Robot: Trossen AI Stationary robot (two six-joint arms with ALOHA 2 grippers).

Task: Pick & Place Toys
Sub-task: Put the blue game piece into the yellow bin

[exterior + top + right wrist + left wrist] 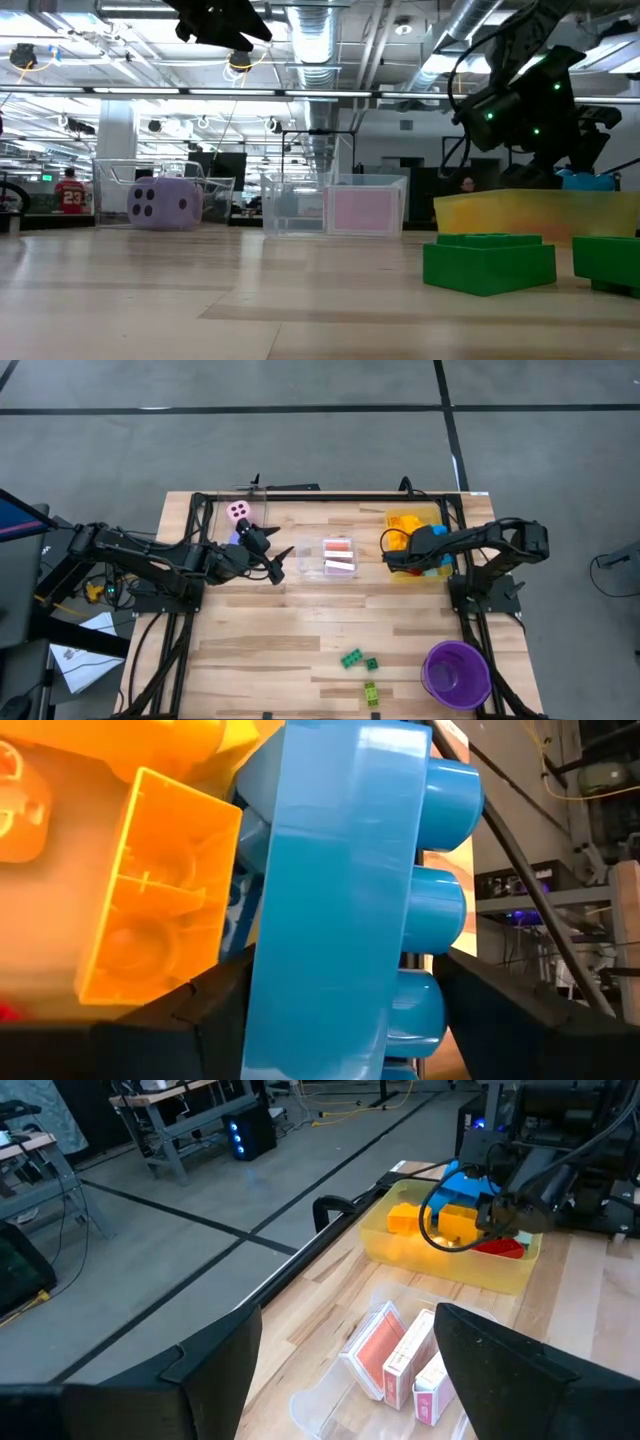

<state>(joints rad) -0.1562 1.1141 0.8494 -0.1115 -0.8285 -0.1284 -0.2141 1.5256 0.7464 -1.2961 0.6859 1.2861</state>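
Between right claw (335,1020) fingers, blue brick (340,890)

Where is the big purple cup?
In the high view, the purple cup stands at the table's near right corner, on the right arm's side, just right of the green bricks.

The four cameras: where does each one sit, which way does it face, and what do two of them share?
High: above the table, facing straight down; both arms show.
Low: at tabletop height, facing level across; green bricks near, arms overhead.
Left wrist: on the left arm, facing the clear bin of cards; its own fingers show.
Right wrist: on the right arm, close on a blue brick between its fingers.
Shared: the yellow bin shows in the left wrist and high views.
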